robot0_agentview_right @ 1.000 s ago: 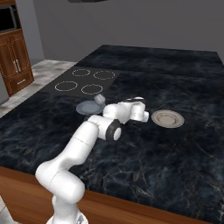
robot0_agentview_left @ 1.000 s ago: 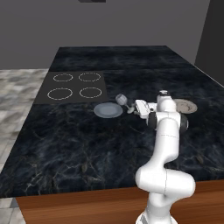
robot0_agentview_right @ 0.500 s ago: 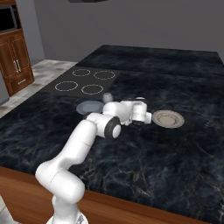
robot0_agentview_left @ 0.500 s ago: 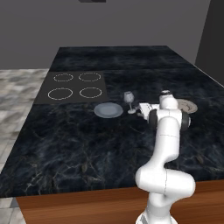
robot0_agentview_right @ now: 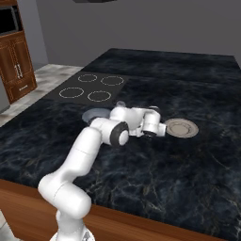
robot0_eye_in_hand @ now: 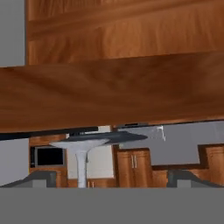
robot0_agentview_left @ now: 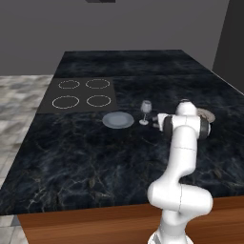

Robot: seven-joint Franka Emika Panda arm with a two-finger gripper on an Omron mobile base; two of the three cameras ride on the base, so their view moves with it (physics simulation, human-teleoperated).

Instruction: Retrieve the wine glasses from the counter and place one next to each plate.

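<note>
**Backing the open gripper away from the set-down wine glass**

One wine glass is seen standing upright on the black island top, just beside the grey-blue plate on the side facing the beige plate. The gripper lies low over the top, close to the glass, between the two plates; its jaws are spread wide and nothing is held between them. In the hand view the foot and stem of the glass are seen upside down between the fingertips, clear of both.

The placement at this plate is judged done, so the step in hand appears to be the retreat. It is best made straight back along the gripper's own axis, with the jaws kept wide, so that neither finger brushes the stem. Sideways swing should be avoided until the fingers are clear of the foot, since a light stemmed glass is easily tipped. No glass is seen beside the beige plate.
</note>
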